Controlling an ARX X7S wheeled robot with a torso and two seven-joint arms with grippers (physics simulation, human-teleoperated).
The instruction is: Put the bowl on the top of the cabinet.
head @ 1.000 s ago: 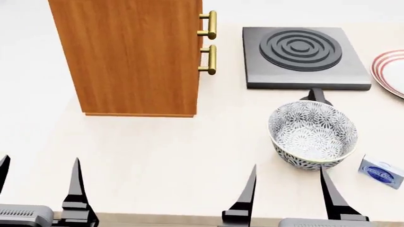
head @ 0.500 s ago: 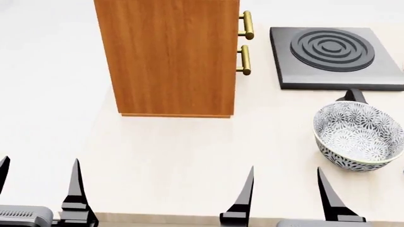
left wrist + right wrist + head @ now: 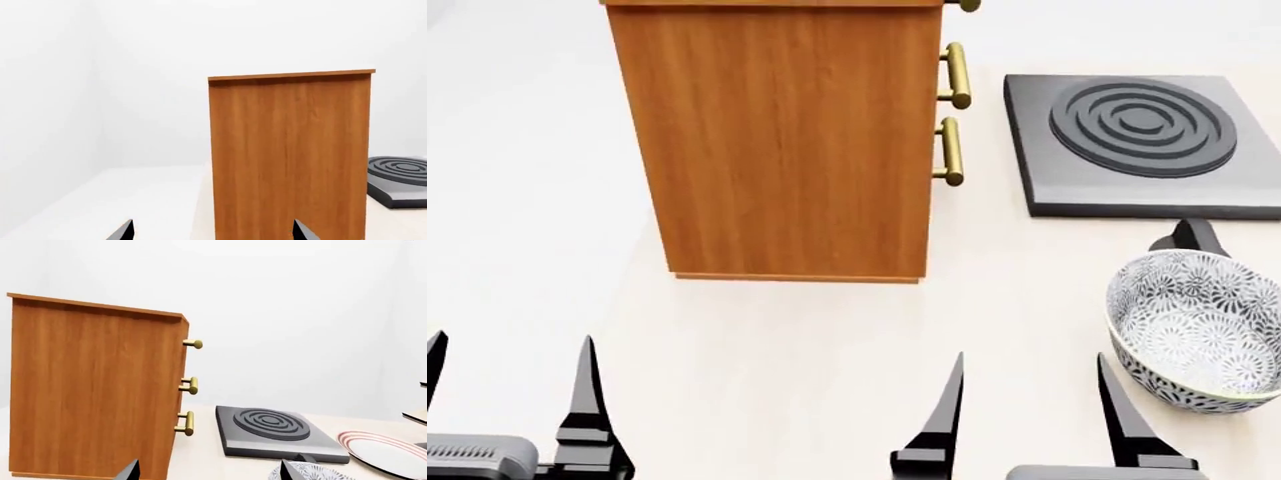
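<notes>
The bowl (image 3: 1194,335), deep and white with a dense grey floral pattern, sits upright on the pale counter at the head view's right edge. Only its rim (image 3: 310,474) shows in the right wrist view. The cabinet (image 3: 781,150) is a tall orange-brown box left of it, with brass handles (image 3: 958,75) facing the stove; both wrist views show its flat top edge (image 3: 290,76) (image 3: 93,307). My right gripper (image 3: 1030,358) hangs open, near and left of the bowl, holding nothing. My left gripper (image 3: 510,345) is open and empty at the lower left.
A dark square hotplate (image 3: 1141,140) with ringed burner lies behind the bowl, its knob (image 3: 1190,238) just beyond the bowl's rim. A red-ringed white plate (image 3: 383,450) lies right of the hotplate. The counter's front edge is out of the head view, below the picture.
The head view has shifted: cabinet and bowl slid right, then lower in the picture, and the plate and a small blue box have left it. Both grippers stay open and unmoved in the picture.
</notes>
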